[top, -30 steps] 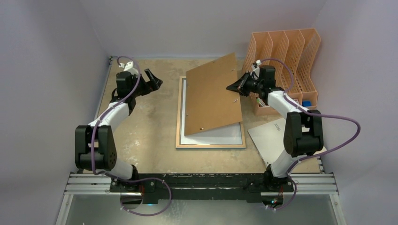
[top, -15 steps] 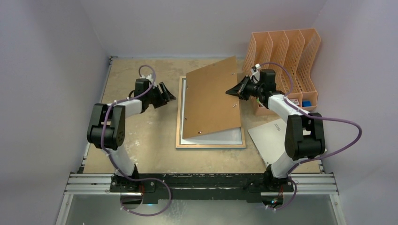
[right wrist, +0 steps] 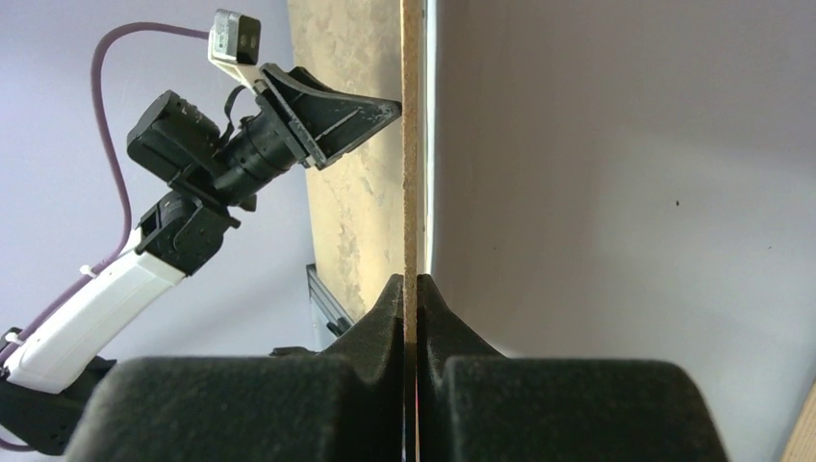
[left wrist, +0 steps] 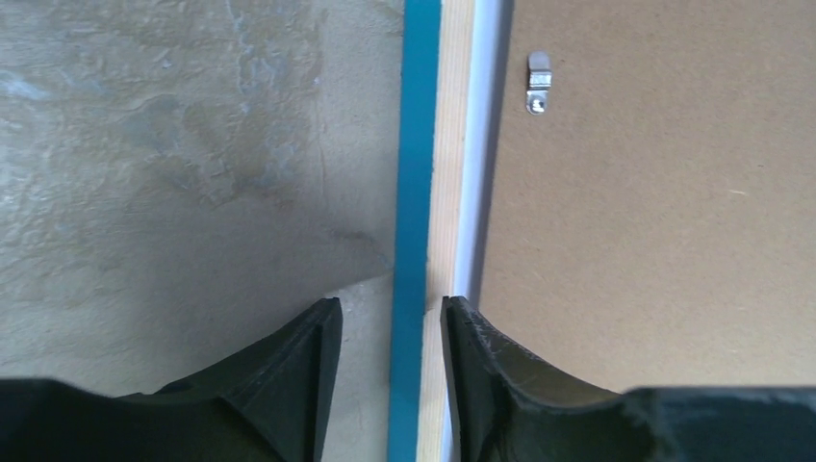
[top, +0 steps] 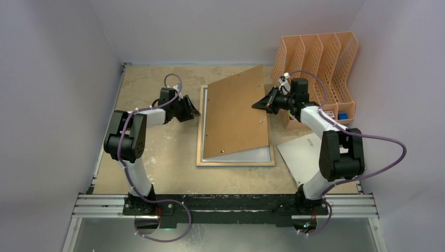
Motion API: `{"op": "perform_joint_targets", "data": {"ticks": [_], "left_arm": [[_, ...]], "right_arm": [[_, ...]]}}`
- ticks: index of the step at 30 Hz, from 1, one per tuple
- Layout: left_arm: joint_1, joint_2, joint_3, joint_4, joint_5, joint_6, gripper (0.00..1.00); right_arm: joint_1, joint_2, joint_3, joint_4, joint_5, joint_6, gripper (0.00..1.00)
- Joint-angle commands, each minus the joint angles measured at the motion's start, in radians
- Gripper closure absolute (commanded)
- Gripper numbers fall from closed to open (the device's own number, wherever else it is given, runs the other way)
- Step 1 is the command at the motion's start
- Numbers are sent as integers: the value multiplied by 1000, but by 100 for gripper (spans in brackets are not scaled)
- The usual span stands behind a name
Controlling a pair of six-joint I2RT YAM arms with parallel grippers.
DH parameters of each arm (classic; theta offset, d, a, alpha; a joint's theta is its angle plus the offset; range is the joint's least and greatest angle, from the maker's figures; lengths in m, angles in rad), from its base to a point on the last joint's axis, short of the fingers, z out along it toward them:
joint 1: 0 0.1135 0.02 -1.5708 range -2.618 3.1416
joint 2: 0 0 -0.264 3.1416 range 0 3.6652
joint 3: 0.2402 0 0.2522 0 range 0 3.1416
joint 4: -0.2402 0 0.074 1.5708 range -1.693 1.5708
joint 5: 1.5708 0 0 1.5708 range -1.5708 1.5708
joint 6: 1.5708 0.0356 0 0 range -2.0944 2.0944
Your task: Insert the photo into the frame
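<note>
**Frame lies rear-up at desk centre as backing board is held over it**

Frame [top: 236, 163], pale-wood rear upward with cyan along its outer side, rests flat at the middle of the desk [top: 162, 152]. At the board's 3 o'clock edge, the right fingers [top: 265, 102] are closed tight on the brown backing board [top: 236, 115]. They hold it slanted across the opening, its far corner out past the frame toward 1 o'clock. A pale surface [top: 246, 155] shows in the opening at 6 o'clock; whether it is the photo cannot be told. At the frame's 9 o'clock rail, the left fingers [top: 188, 107] stand parted with the rail between them, a gap beside the outer one. A peach file organiser [top: 320, 58] stands at 2 o'clock, and a white sheet [top: 299, 152] lies at 4 o'clock.
</note>
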Motion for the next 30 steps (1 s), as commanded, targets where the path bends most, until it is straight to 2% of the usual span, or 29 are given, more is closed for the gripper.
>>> {"op": "perform_joint_targets", "data": {"ticks": [1,5,21,30], "left_arm": [[-4,14,27,-29,-45,31,58],[-5,25,28,-35,-53,40,62],[-10,35,3,-29,-57,53,64],[-9,40,-9,-20,-44,56,64]], "right_arm": [[3,-53,18,-17,-72,3,100],[3,-60,25,-63,-93,-10,100],[3,-63,50,-124,-100,-65,100],[3,-31,4,-29,-90,-37,100]]}}
